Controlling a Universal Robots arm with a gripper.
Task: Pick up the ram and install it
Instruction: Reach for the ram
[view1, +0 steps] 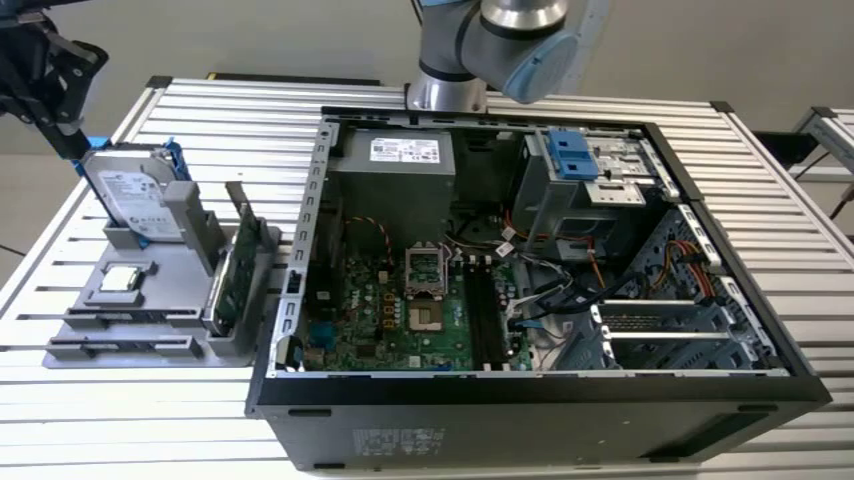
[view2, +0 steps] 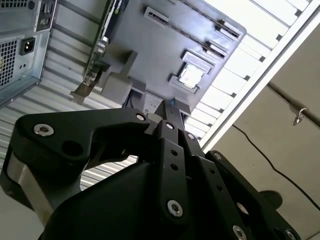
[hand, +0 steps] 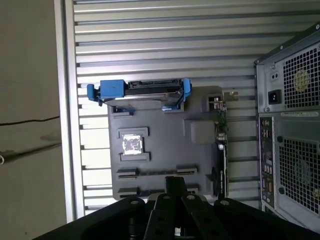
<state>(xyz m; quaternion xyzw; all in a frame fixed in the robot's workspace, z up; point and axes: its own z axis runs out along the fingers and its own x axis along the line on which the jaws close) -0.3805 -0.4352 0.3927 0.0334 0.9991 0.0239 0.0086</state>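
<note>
Ram (hand: 157, 173) sits on edge in a slot of the grey holder (view1: 150, 300), well apart from the open computer case (view1: 534, 420) on the exterior view's right. Gripper (hand: 175, 185) hangs above the holder, fingers pressed together, holding nothing. Holder and case rest on a slatted metal desk (view1: 801, 250). Pale floor (hand: 30, 75) beyond the desk edge carries a black cable (hand: 30, 121).

Gripper (view2: 169, 111) black, silver screws. Tray (hand: 165, 145) plain grey. Hard drive (hand: 150, 90) silver, bracket blue. Table (hand: 165, 30) silver, ribbed stripes. Motherboard (view1: 400, 310) green. Ram (hand: 185, 171) dark, possibly greenish.
</note>
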